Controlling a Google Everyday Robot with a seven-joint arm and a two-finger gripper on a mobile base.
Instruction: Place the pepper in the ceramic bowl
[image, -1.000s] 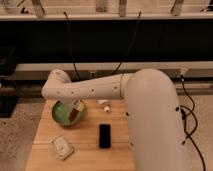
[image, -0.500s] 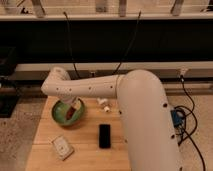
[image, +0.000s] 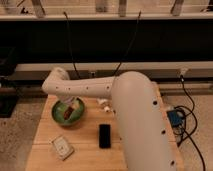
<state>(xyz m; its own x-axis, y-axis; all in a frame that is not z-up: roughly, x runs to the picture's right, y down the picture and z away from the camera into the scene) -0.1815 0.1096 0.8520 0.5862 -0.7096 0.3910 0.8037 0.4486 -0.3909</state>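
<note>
**Pepper Over the Bowl: Placement Step in Hand**

Reaching across the table (image: 90, 150) from the right, with the big white arm (image: 135, 120) filling much of the view and its forearm bent down at the far left. End effector (image: 69, 106) hanging directly over the ceramic bowl (image: 56, 116), low and inside the rim line as seen from this camera. The end effector is shut, but cannot tell whether it has hold of anything; dark and half hidden under the wrist.

Pepper (image: 68, 113) showing as a small reddish-brown piece inside the bowl's outline, just under the end effector. Impossible to say whether resting on the bowl's floor or hanging a little above it.

Elsewhere on the table: a small white object (image: 103, 103) just beside the bowl's right side, a black rectangle (image: 104, 135) nearer the front, and a flat grey-white rectangular item (image: 62, 147) at the front left. All three apart from the bowl and out of the way.

Judged from this: delivery stage, close to the end of the task. If still held, next call is for opening straight over the bowl's middle, low enough that the pepper does not bounce over the shallow rim. After that, lifting straight up before swinging away, so as not to catch the rim or drag the bowl toward the table edge at the left.
</note>
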